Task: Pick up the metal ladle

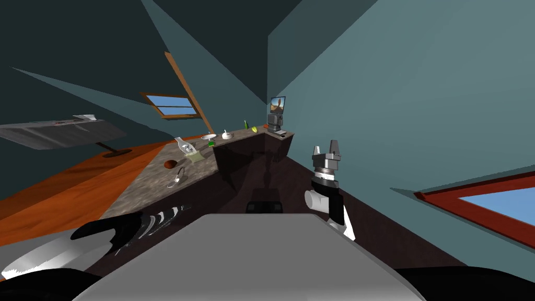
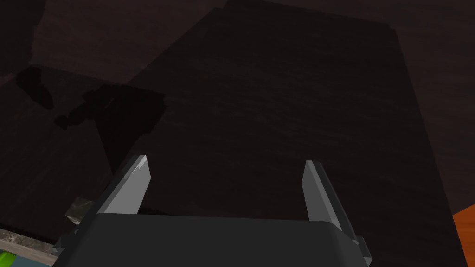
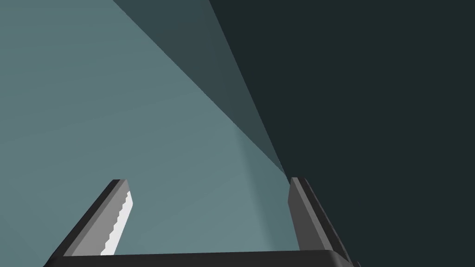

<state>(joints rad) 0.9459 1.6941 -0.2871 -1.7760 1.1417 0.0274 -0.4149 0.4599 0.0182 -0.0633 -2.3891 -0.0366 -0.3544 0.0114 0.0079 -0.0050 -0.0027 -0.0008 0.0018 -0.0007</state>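
In the head view, the metal ladle (image 1: 176,177) lies on the mottled counter (image 1: 140,194), towards its near end and just beside a brown bowl (image 1: 170,164). The left forearm (image 1: 133,227) reaches low along the counter's near end, and the right gripper (image 1: 326,147) is raised and points upward, well off to the counter's right. In the left wrist view, the left gripper (image 2: 227,167) has its fingers apart with nothing between them, facing a flat dark brown surface, with a sliver of the counter's top by the gripper body. In the right wrist view, the right gripper's fingers also stand apart and hold nothing.
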